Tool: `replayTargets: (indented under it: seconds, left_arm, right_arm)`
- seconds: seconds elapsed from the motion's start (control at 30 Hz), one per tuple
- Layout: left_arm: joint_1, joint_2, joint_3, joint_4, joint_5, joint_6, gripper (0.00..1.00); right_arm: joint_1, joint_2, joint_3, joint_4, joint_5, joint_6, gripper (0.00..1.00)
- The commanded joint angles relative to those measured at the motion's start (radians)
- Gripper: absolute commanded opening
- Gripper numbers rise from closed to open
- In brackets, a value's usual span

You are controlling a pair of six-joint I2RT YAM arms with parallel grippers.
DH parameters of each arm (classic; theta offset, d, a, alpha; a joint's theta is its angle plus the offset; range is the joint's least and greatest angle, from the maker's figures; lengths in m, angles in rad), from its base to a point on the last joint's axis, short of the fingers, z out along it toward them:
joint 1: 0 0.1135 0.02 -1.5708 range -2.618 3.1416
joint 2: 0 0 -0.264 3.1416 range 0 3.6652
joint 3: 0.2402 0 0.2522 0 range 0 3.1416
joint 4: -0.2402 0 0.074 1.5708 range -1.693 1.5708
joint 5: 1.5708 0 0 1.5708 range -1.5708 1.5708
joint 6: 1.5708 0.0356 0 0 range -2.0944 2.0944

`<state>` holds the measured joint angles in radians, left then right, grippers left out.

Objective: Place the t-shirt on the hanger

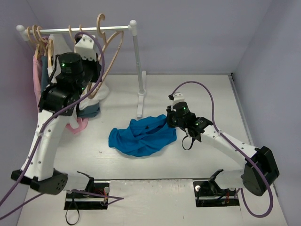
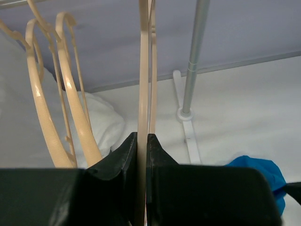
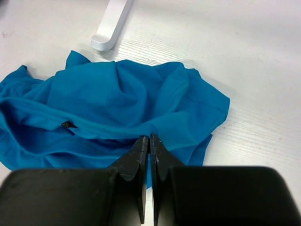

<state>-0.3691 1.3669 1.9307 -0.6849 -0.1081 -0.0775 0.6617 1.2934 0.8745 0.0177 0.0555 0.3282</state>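
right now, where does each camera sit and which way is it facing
top external: high behind the bases, facing down at the table; both arms show.
left wrist: up at the rack, facing along the left claw, shut on the hanger.
right wrist: low over the table, facing the right claw, shut at the t-shirt edge.
shared: all three see the t-shirt.

Robotics lab test cell, white table (image 1: 211,94), plain lilac walls (image 1: 197,33), small clothes rail (image 1: 136,61) on it.
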Motion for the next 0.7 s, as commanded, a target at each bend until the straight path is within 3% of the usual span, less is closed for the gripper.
replayTargets:
  seconds: [0.0, 0.2, 0.4, 0.57, 0.67]
  left_arm:
    - [0.007, -0.145, -0.134, 0.064, 0.125, 0.038, 0.00]
    - [0.007, -0.340, -0.380, -0.005, 0.234, 0.061, 0.00]
    - [0.007, -0.516, -0.581, -0.035, 0.552, 0.074, 0.00]
    - [0.003, -0.591, -0.726, -0.038, 0.730, 0.074, 0.00]
    - [-0.004, -0.612, -0.784, -0.036, 0.763, 0.115, 0.00]
  right_arm:
    - [-0.002, -0.013, 0.041, 0.026, 0.018, -0.018, 0.00]
    - [-0.004, 0.019, 0.069, 0.015, 0.025, -0.050, 0.00]
    - [-0.019, 0.046, 0.103, -0.004, 0.013, -0.083, 0.00]
    - [-0.031, 0.086, 0.145, -0.015, -0.005, -0.108, 0.00]
    - [-0.036, 0.098, 0.161, -0.050, -0.009, -0.113, 0.00]
